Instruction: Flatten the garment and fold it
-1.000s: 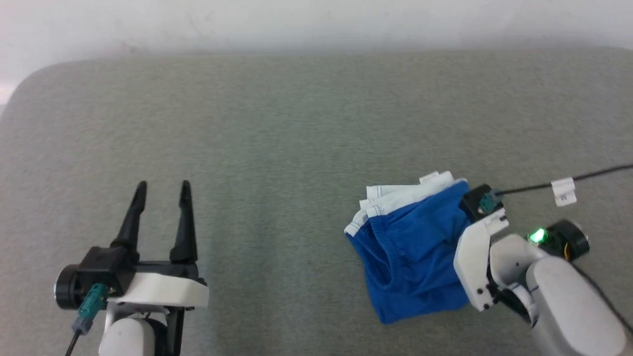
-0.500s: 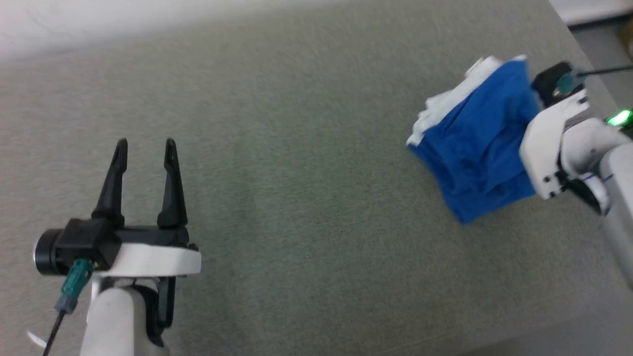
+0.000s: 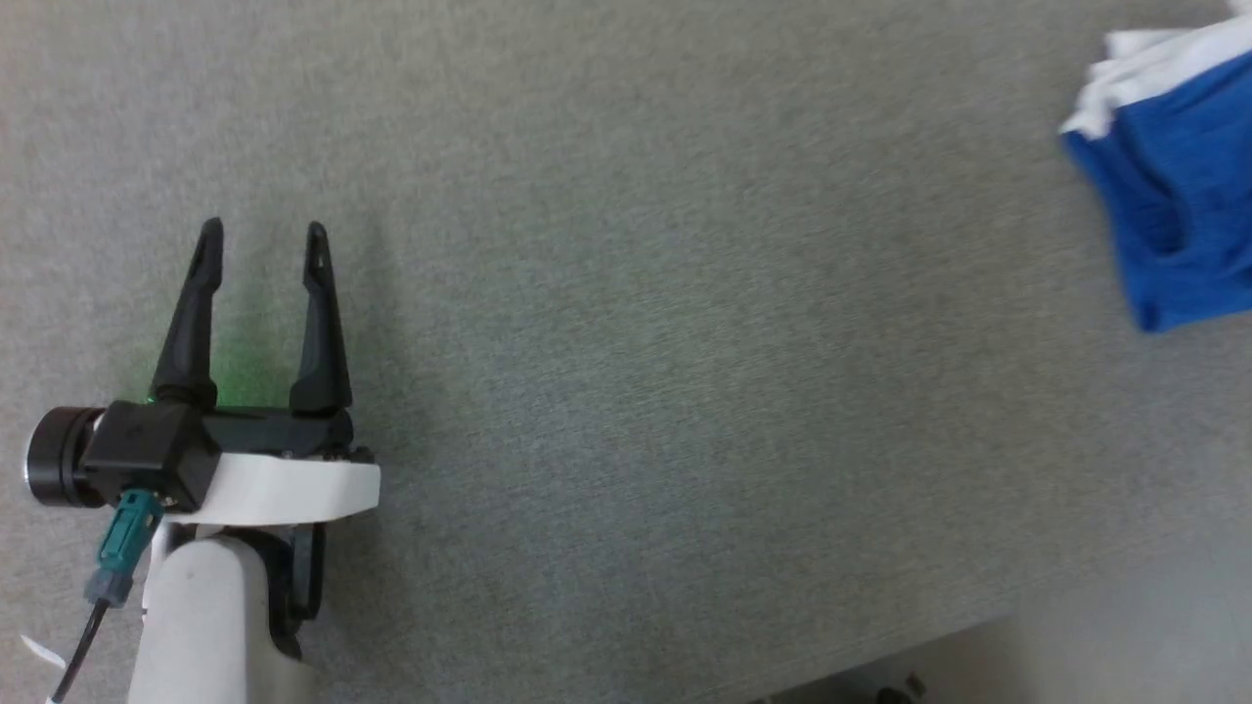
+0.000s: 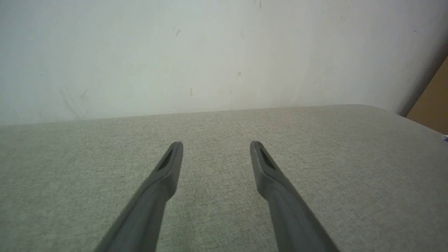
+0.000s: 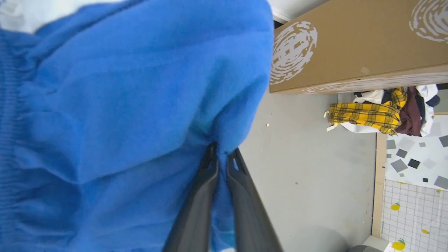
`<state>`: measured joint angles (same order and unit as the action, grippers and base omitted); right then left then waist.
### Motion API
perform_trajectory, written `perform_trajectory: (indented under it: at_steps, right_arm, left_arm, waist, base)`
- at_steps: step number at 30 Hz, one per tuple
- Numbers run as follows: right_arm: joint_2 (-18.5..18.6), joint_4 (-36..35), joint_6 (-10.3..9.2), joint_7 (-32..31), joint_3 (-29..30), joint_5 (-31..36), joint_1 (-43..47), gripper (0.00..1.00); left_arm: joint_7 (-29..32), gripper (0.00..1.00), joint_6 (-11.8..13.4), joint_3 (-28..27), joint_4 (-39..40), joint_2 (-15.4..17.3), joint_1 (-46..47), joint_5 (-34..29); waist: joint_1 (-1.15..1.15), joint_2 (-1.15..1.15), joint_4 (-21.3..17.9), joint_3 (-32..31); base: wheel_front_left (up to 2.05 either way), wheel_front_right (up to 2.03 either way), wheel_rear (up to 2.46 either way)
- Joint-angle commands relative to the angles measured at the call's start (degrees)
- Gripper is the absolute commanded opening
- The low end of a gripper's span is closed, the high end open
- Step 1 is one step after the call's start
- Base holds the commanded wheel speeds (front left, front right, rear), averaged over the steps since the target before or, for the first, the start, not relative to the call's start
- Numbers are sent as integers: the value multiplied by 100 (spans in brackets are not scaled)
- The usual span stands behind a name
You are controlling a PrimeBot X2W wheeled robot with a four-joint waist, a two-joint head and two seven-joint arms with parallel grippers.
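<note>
Blue fabric is bunching at the upper right of the head view, where the garment [image 3: 1169, 186], 1 pair of shorts, is being cut off by the frame's right edge. Its white trim [image 3: 1144, 59] is showing along the top. It is sitting over the grey cloth surface [image 3: 636, 342], possibly lifted clear of it, though the contact is hard to make out.

In the right wrist view the garment [image 5: 122, 105] is hiding most of what lies behind it, and its gathered waist is running down the left edge. The right gripper [image 5: 222, 154] is pinching 1 fold of the blue cloth, its 2 fingers [image 5: 196, 210] pressing almost together on it. Beyond them, 1 cardboard box [image 5: 350, 49] and 1 yellow plaid cloth [image 5: 364, 115] are lying on the floor [image 5: 308, 157].

Well apart from the garment, the left gripper [image 3: 262, 235] is hovering over the surface, its 2 fingers spreading wide and holding nothing. The left wrist view is showing the left gripper [image 4: 216, 145] pointing toward a pale wall [image 4: 210, 52].
</note>
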<state>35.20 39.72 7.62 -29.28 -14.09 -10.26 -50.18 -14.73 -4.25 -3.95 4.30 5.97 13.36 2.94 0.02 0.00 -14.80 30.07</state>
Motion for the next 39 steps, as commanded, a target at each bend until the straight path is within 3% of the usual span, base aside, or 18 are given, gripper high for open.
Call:
perform_trajectory:
  at_steps: [1,2,3,4,5,14,19,25,31,39]
  right_arm:
    - [83,101,-13,76,142,87,-101,0]
    - [109,164,-13,108,220,138,-109,0]
    - [112,235,-13,143,355,167,-119,20]
    - [122,293,-13,164,432,250,-112,87]
    - [138,331,-13,193,490,355,-101,100]
    - [1,278,-13,705,1267,661,-46,100]
    - [-210,-519,-13,1427,1258,175,-49,100]
    - [-512,-1876,-13,2039,813,-505,437,100]
    - [-1543,-2954,-13,3038,1448,-831,1271,100]
    - [-3055,-3836,-13,3941,1923,-411,2787,100]
  left_arm:
    - [-27,100,42,-27,46,40,-5,-23]
    - [-27,100,56,-38,52,31,-23,-5]
    - [-27,100,68,-50,62,20,-39,18]
    - [-27,100,80,-59,70,17,-53,25]
    - [-27,100,99,-76,80,10,-65,37]
    - [-27,100,151,-154,-7,-99,-310,236]
    - [-27,100,158,-149,-97,-195,-433,401]
    - [-27,100,182,-148,-257,-257,-557,526]
    - [-27,100,393,-266,-318,-284,-711,535]
    - [-27,100,567,-187,-489,-301,-708,589]
  waist:
    - [-2,0,207,320]
    - [-2,0,232,325]
    - [-2,0,253,325]
    - [-2,0,270,319]
    - [-2,0,282,307]
    - [-2,0,328,-487]
    - [-2,0,491,-1228]
    - [-2,0,782,-2012]
    - [-2,0,1082,-2561]
    - [-2,0,1548,-2867]
  base:
    - [0,0,0]
    - [0,0,0]
    - [0,0,0]
    - [0,0,0]
    - [0,0,0]
    - [0,0,0]
    - [0,0,0]
    - [0,0,0]
    - [0,0,0]
    - [0,0,0]
